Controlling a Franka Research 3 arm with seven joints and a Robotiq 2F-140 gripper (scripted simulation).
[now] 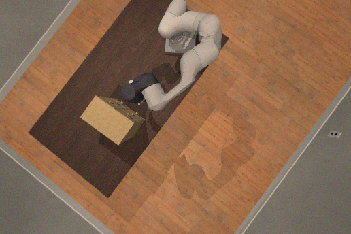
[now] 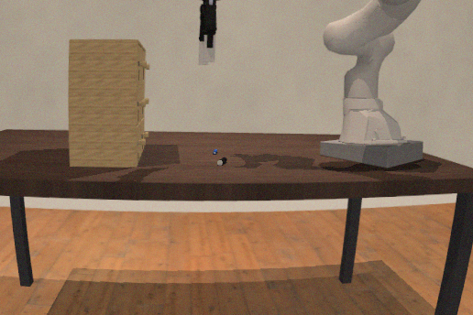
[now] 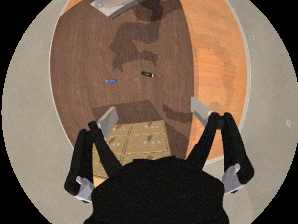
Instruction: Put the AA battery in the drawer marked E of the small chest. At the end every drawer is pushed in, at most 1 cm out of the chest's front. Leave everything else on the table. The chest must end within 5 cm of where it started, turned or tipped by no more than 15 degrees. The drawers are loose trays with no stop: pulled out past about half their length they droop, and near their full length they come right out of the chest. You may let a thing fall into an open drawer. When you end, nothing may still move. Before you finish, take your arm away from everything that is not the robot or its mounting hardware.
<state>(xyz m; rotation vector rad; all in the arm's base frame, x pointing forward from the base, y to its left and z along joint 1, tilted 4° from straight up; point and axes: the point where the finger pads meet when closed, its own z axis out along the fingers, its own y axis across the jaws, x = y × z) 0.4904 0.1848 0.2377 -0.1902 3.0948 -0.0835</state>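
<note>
A light wooden chest (image 1: 107, 120) (image 2: 104, 102) (image 3: 145, 131) stands upright, its handled drawer fronts facing the robot base's side. The drawers that show look pushed in; the lower fronts are partly hidden in the wrist view, and no letter is readable. A small blue cylinder (image 2: 214, 152) (image 3: 111, 81) and a slightly larger black one (image 2: 222, 161) (image 3: 147, 74) with a pale end lie apart on the table, in front of the chest. I cannot tell for certain which is the AA battery. My gripper (image 2: 206, 61) (image 3: 153, 108) is open and empty, pointing down high above the table, in front of the chest.
The dark table (image 1: 68, 106) (image 2: 275, 189) (image 3: 75, 60) has its long edge close to one side of the chest. The robot's base (image 1: 173, 52) (image 2: 371, 152) stands on it, beyond the two small cylinders from the chest. The arm reaches over the table's long edge.
</note>
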